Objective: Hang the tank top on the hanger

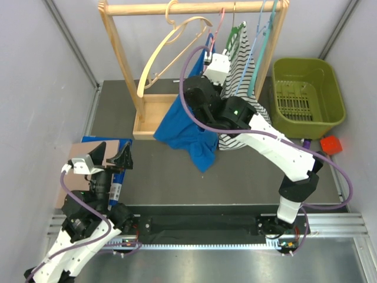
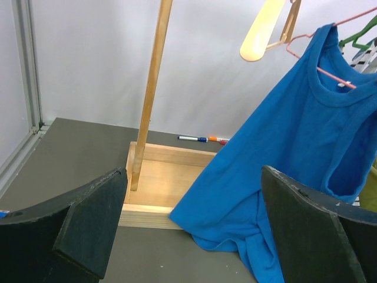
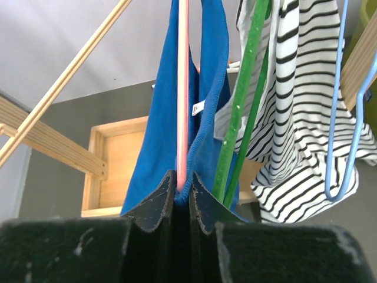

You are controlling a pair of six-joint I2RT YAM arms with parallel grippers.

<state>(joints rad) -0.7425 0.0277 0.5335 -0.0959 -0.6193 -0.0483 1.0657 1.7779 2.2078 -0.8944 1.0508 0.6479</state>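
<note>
Rack point(image 1: 121, 59): wooden, the landmark.
Tank top point(image 1: 182, 127): hangs under the rack's bar, tail slumped on its base; likely light, limp, slippery on wire; best gripped at a strap hem.
Hanger point(image 3: 182, 88): thin pink wire through the top's neck.
Right gripper point(image 3: 181, 186): jaws pinched on the hanger wire and blue hem.
Left gripper point(image 2: 194, 194): jaws wide, holding nothing, well apart from the rack.

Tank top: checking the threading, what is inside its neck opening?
The pink hanger crosses the neck of the tank top; fabric covers its right end.

Behind the right arm point(image 1: 274, 146), much of the hanger point(image 1: 221, 25) and tank top point(image 1: 177, 127) is hidden.
</note>
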